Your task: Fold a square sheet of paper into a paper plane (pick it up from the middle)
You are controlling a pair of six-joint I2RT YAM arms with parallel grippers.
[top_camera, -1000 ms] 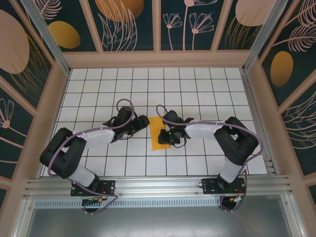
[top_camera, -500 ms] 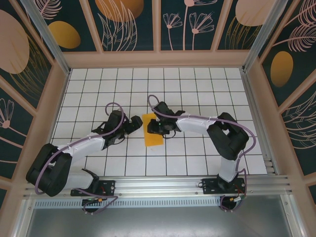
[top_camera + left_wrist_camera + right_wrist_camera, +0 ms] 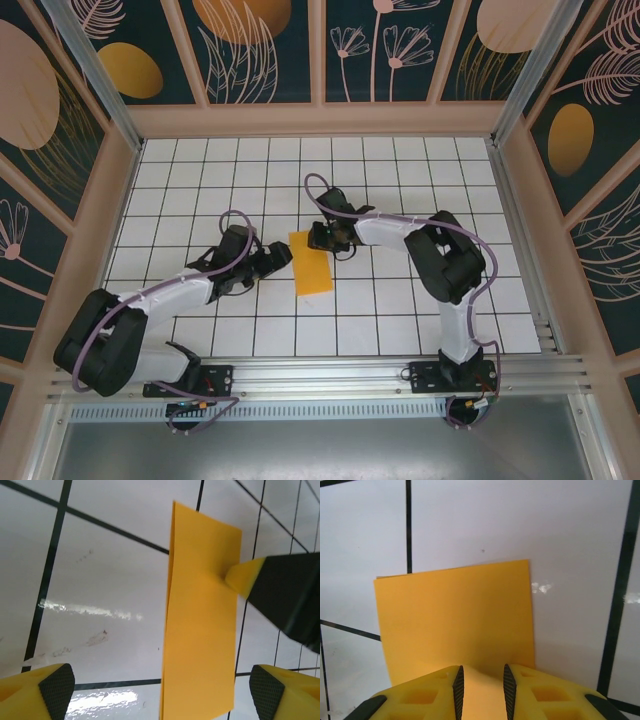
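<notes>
The square sheet of paper [image 3: 312,262] lies on the white grid table folded into a narrow orange-yellow rectangle [image 3: 202,620]. My right gripper [image 3: 318,238] is at its far end. Its jaws stand a narrow gap apart, open, with the paper's flat face under and between them [image 3: 481,692]. One of its yellow fingertips [image 3: 244,575] presses a small dent into the paper's face. My left gripper [image 3: 283,257] hovers just left of the sheet, wide open [image 3: 163,687], its pads on either side of the paper's near end and not touching it.
The white grid table [image 3: 400,180] has free tiles behind and to both sides of the arms. Wooden walls with leaf prints [image 3: 320,60] enclose it. An aluminium rail [image 3: 320,375] runs along the near edge.
The right gripper has moved up and left to the paper's far end, its arm stretching out. The paper shifted slightly left. The left gripper opened wider and pulled back a little.
</notes>
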